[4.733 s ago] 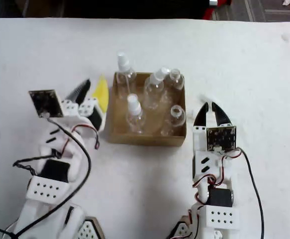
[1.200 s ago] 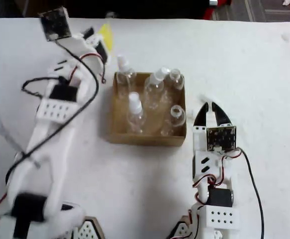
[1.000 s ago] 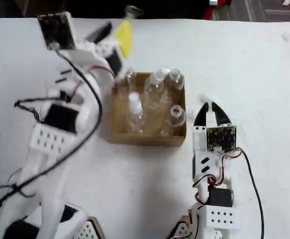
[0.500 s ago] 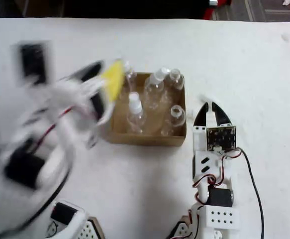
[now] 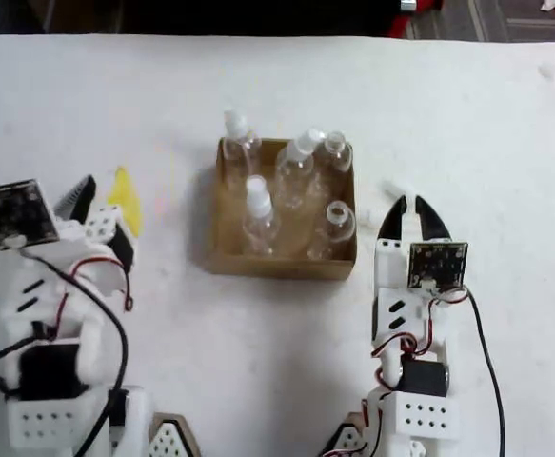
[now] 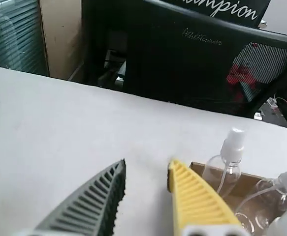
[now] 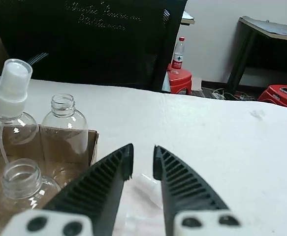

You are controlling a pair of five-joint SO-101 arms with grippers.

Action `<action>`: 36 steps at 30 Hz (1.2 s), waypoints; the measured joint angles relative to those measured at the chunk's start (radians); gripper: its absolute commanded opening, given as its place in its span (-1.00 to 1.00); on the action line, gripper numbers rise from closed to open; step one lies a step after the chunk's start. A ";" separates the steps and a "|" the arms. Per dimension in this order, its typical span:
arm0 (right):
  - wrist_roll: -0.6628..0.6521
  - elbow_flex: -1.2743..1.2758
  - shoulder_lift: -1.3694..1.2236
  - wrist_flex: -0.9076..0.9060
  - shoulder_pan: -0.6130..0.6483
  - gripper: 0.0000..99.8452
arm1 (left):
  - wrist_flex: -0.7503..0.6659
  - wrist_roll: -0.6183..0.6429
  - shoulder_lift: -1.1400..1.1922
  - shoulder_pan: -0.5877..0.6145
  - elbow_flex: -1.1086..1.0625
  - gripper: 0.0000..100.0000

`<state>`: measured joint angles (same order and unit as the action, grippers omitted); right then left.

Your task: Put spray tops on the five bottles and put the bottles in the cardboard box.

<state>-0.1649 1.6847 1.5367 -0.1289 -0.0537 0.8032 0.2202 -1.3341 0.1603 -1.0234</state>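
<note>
The cardboard box sits mid-table and holds several clear bottles. Three carry white spray tops: one at the back left corner, one at the back middle, one at the front. Two stand with bare necks on the box's right side. My left gripper is left of the box, open and empty, with grey and yellow fingers. Just right of the box, my right gripper is narrowly open with nothing between its black fingers. From the right wrist I see a topped bottle and two bare-necked ones.
A small whitish piece lies on the table just beyond the right gripper's tips. White tabletop spreads around the box. Past the table's far edge stands a dark chair.
My left arm swung from beside the box to the table's far side, then back past the box's left edge to the left, its gripper open throughout. The right gripper shifted slightly right. The bottles stayed put.
</note>
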 measured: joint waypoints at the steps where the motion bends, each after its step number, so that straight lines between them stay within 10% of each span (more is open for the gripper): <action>1: 0.003 0.000 0.000 0.000 0.000 -0.73 | -0.032 -0.002 -0.003 0.000 -0.040 -0.72; 10: 0.015 -0.041 -0.008 -0.034 -0.061 -0.80 | -0.152 -0.092 0.006 -0.071 -0.183 -0.73; 19: 0.044 -0.560 -0.331 -0.436 -0.084 -0.80 | -0.227 -0.117 0.451 -0.072 -0.063 -0.73; 36: -0.640 -1.657 -1.623 -1.011 -0.123 -0.80 | -0.512 -0.118 1.002 -0.051 0.031 -0.73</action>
<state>-0.8048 0.0276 -0.0867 -1.1400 -0.1765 0.2908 0.1020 -0.3322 0.1097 -0.9927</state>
